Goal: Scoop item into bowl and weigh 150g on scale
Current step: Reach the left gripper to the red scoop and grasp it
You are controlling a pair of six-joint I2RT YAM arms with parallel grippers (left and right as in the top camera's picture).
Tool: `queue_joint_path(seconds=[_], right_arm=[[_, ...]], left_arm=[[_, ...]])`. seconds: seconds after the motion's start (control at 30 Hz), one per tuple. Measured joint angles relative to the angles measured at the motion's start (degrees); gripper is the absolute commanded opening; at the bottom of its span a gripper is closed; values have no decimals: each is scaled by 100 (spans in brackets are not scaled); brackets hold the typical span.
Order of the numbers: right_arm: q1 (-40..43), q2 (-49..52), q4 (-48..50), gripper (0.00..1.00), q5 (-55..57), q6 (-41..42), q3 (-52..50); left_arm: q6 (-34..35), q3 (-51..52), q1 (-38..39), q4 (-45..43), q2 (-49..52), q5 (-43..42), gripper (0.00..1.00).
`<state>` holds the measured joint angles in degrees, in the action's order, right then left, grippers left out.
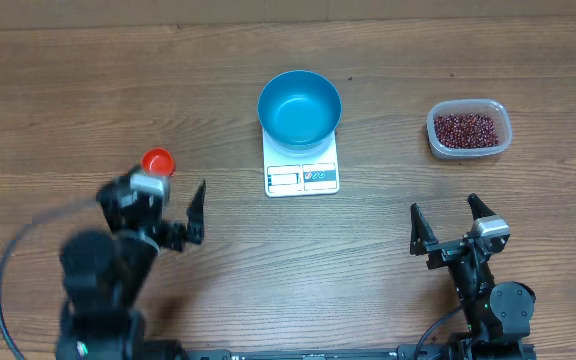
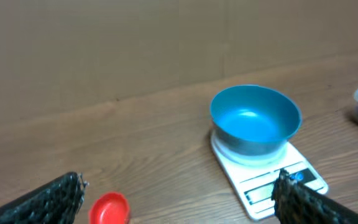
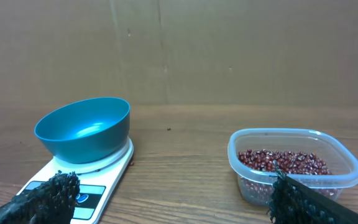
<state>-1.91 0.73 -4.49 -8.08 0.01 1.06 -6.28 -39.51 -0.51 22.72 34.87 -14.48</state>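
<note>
Jaws on the left arm (image 1: 108,262) and right arm (image 1: 495,300) gape wide, holding nothing. The beans (image 1: 466,129) lie in a clear tub (image 1: 434,143), well apart from the blue bowl (image 1: 299,105) sitting on the scale (image 1: 303,177). The small red piece (image 1: 158,161) near the left jaws is probably the scoop; it wants a square, level grip first.

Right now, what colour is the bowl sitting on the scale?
The bowl is bright blue; clearest overhead.
</note>
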Motion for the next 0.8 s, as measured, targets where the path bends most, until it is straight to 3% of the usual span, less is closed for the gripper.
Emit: queue_joint_path(seconds=[0.2,0.37,0.5,0.8], right_arm=[[0,0,7,100,0,0,0],[0,0,0,100,0,0,0],[0,0,0,100,0,2,0],[2,0,4,100,0,2,0]], left_arm=[[20,-2479,0,1897,2358,-369,99],[15,-3757,0,2288,3676,-398,100],[15,-3969,-2,2284,4251,-391,100],[-13,-3974,-483,2369,5209,46,77]])
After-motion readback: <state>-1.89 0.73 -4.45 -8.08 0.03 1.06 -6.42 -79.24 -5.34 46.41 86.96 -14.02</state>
